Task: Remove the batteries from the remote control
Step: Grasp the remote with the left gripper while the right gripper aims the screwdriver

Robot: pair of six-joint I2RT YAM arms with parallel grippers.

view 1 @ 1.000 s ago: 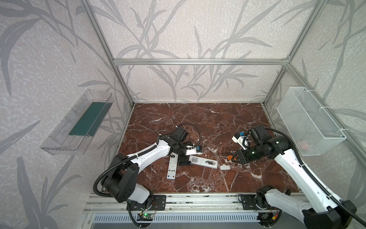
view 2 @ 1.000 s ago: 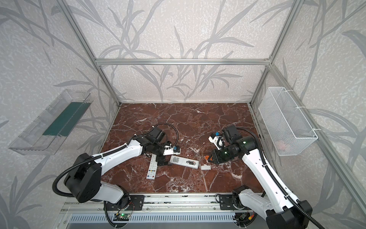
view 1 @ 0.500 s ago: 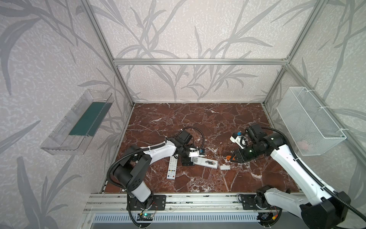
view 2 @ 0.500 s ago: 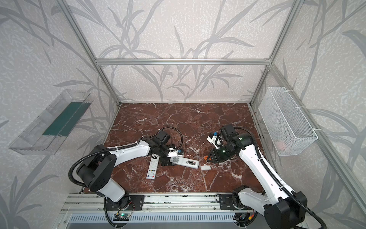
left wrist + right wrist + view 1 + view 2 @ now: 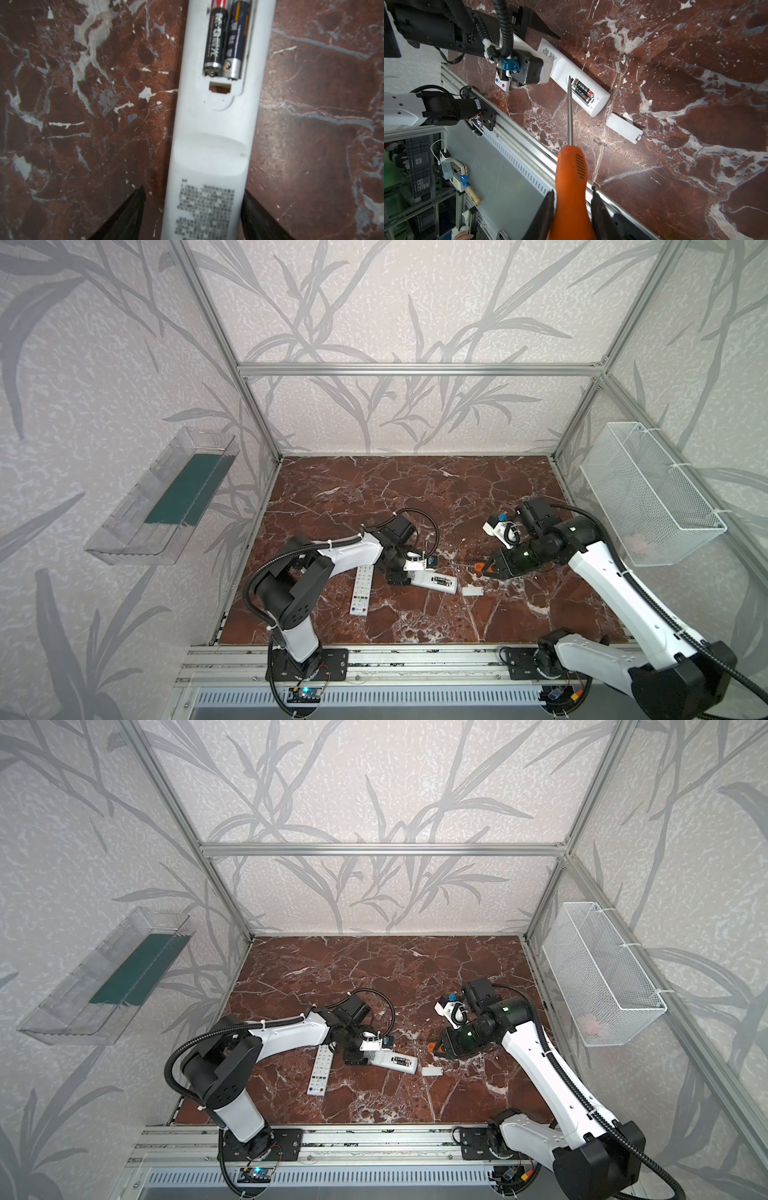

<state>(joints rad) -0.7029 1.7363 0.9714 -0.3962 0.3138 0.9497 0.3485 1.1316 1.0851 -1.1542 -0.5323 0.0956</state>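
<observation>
A white remote control (image 5: 432, 583) lies back-up on the marble floor with its bay open. Two batteries (image 5: 214, 39) (image 5: 236, 41) lie side by side in the bay, also seen as batteries (image 5: 582, 91) in the right wrist view. My left gripper (image 5: 193, 189) straddles the remote's printed end. One finger (image 5: 252, 207) is against its side and the other finger (image 5: 133, 205) stands a little off, so it is open. My right gripper (image 5: 572, 190) is shut on the orange-handled screwdriver (image 5: 571, 176). The screwdriver's tip (image 5: 569, 78) points at the bay's end; contact is unclear.
A second remote (image 5: 361, 589) lies buttons-up beside the left arm. The loose white cover (image 5: 473, 591) rests just past the open remote. A wire basket (image 5: 648, 497) hangs on the right wall and a clear tray (image 5: 162, 497) on the left wall. The rail (image 5: 529, 149) runs along the front.
The left gripper's jaws have narrowed around the remote's end, and the left arm has lowered it. The right arm with the screwdriver has hardly moved.
</observation>
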